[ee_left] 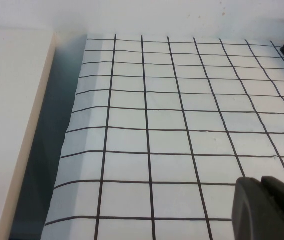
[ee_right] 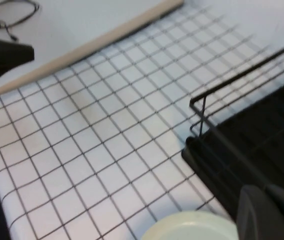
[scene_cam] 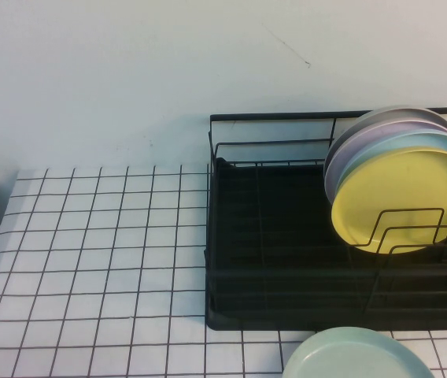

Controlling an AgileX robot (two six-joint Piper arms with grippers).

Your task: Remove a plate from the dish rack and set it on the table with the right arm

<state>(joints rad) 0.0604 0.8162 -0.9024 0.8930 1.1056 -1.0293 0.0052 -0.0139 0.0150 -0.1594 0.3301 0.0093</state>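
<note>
The pale mint-green plate lies flat on the gridded white table, just in front of the black wire dish rack; the frame's bottom edge cuts it off. In the right wrist view the plate lies beside the rack's corner. My right gripper hovers over that corner, fingers together and empty, right beside the plate's rim. My left gripper is shut and empty, well above the table's left part. Neither gripper shows in the high view.
A yellow plate stands upright in the rack's right end, with a light blue plate, a lavender one and a pale one behind it. A beige board borders the table's left side. A cable lies beyond it.
</note>
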